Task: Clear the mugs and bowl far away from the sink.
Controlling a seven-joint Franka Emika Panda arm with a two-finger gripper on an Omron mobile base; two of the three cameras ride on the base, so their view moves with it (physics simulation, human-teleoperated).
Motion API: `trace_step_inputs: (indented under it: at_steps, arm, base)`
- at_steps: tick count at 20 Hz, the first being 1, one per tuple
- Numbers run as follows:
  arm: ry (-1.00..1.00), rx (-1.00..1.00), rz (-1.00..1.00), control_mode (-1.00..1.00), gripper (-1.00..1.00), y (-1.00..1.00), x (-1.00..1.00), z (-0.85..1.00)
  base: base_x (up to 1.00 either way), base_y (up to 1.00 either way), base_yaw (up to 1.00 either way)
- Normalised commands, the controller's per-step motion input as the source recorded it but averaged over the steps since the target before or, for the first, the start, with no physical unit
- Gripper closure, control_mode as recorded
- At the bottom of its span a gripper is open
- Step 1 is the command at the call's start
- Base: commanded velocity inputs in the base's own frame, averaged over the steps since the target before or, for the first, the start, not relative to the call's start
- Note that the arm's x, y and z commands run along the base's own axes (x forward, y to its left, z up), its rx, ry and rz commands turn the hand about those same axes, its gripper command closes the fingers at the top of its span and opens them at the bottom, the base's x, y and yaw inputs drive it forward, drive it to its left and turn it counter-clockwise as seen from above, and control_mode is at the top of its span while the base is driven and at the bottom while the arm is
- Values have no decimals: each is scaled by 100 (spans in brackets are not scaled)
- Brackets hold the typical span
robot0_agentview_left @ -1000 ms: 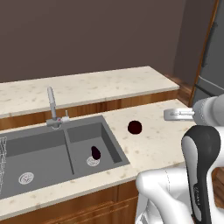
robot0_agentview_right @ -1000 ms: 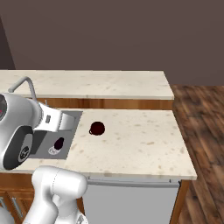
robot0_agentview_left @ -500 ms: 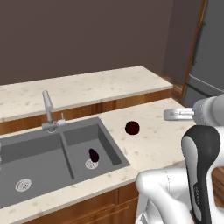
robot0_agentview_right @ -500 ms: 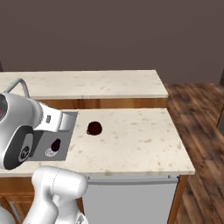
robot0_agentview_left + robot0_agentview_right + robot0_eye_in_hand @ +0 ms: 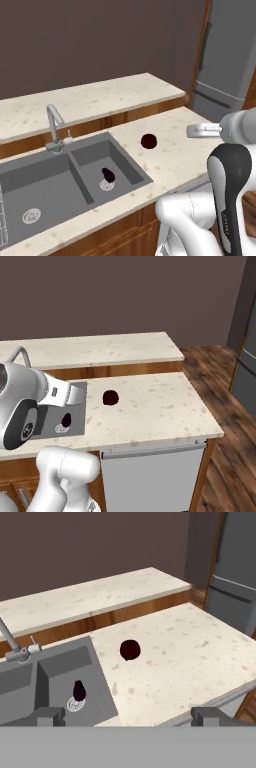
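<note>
Between the wide-open, empty jaws of the gripper [image 5: 128, 716], nothing is being held; ahead and below, a maroon mug [image 5: 130, 650] is sitting on the counter [image 5: 190, 657] just beside the sink [image 5: 50, 682], an eggplant [image 5: 79, 690] lying over the basin's drain.

The dark grey rectangular double-basin sink [image 5: 60, 175] was cut off at nine o'clock by the left base view's edge, its wire rack [image 5: 2, 215] showing only as a sliver. The small dark maroon mug [image 5: 148, 141] on the counter was too dark to show its handle. In the right base view the robot's arm hid most of that sink.
</note>
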Motion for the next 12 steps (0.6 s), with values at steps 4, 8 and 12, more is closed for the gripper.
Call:
trace_step_inputs:
  at_steps: [4, 8, 12]
  arm:
    - [0, 0, 0, 100, -100, 0, 0, 0]
    - [0, 0, 0, 100, -100, 0, 0, 0]
    - [0, 0, 0, 100, -100, 0, 0, 0]
  base:
    - [21, 24, -21]
    - [38, 11, -23]
    - [27, 99, -5]
